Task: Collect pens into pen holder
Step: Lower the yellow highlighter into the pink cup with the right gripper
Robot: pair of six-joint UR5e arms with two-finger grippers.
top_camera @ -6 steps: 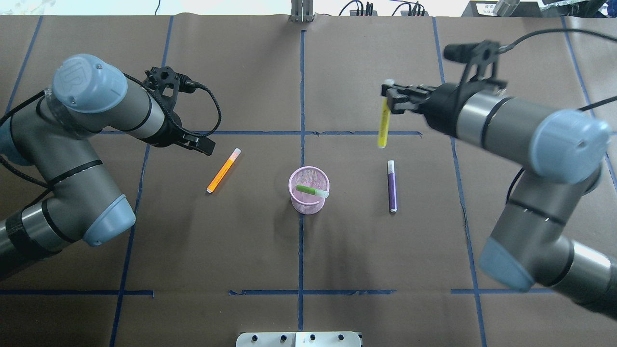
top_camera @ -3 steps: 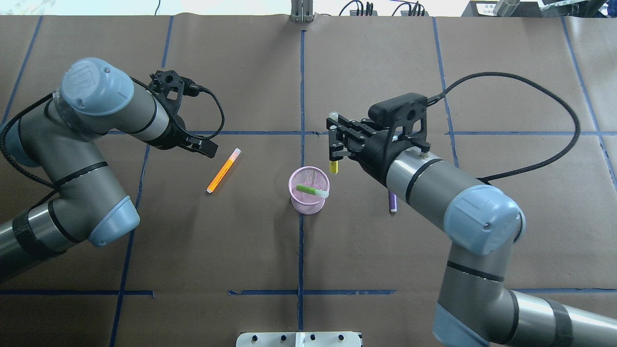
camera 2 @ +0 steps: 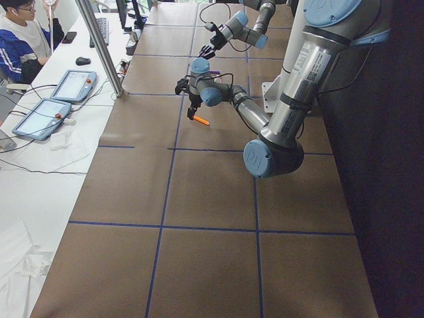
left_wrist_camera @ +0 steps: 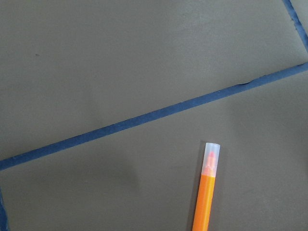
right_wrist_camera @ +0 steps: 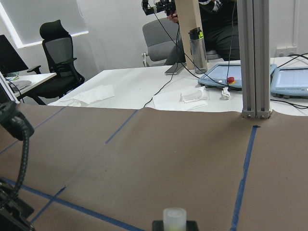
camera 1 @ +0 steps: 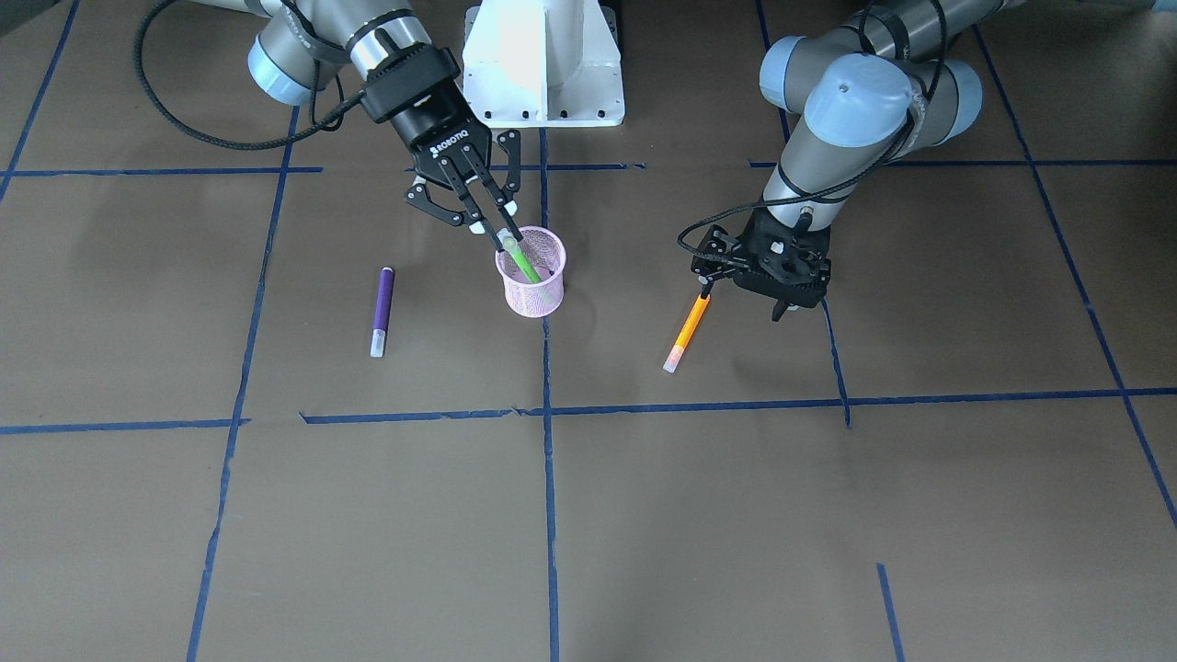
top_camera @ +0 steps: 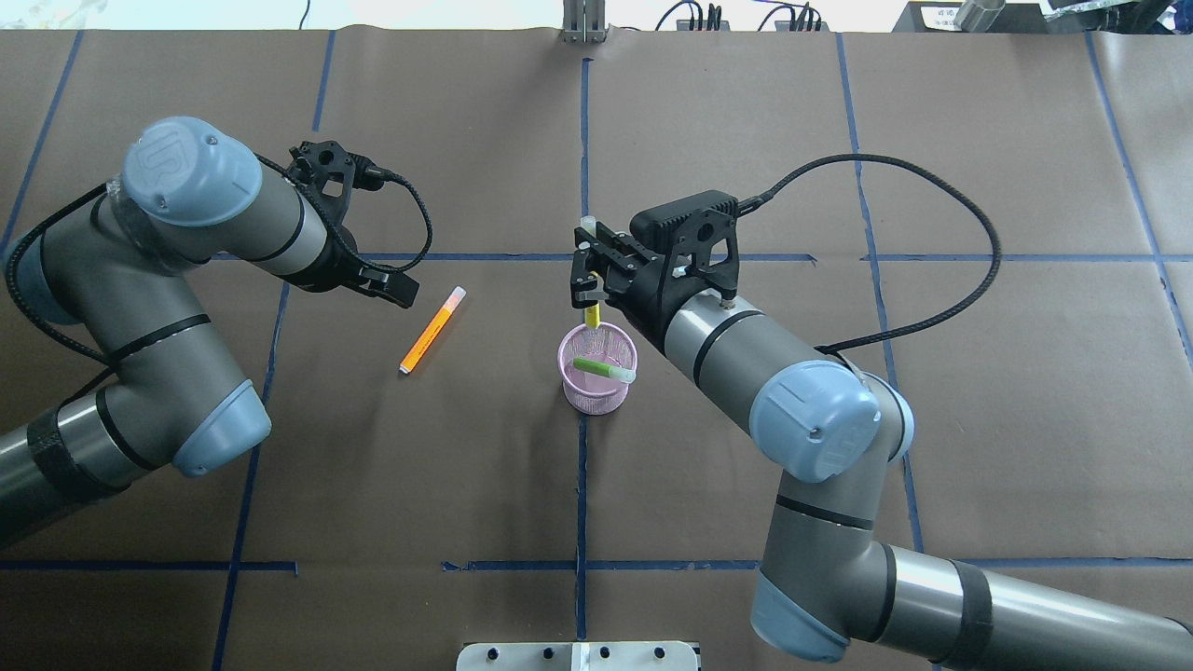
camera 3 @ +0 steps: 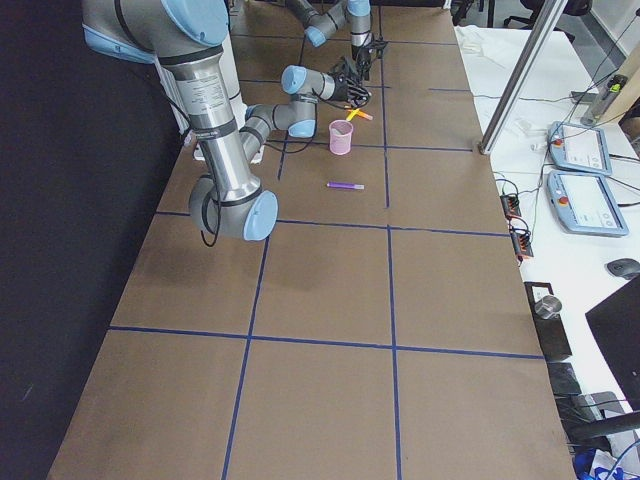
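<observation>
Four pens show: the green pen (top_camera: 601, 369) leans inside the pink pen holder (top_camera: 596, 399) with its pale cap over the rim. The orange pen (top_camera: 431, 332) and purple pen (camera 1: 381, 308) lie flat on the surface (top_camera: 466, 485) on opposite sides of the holder. My right claw (top_camera: 589, 294) is clamped on the upright yellow pen (top_camera: 592, 317), whose lower tip hangs at the holder's far rim; my left claw (top_camera: 396, 284) hovers near the orange pen's cap end, and it stands wide open.
</observation>
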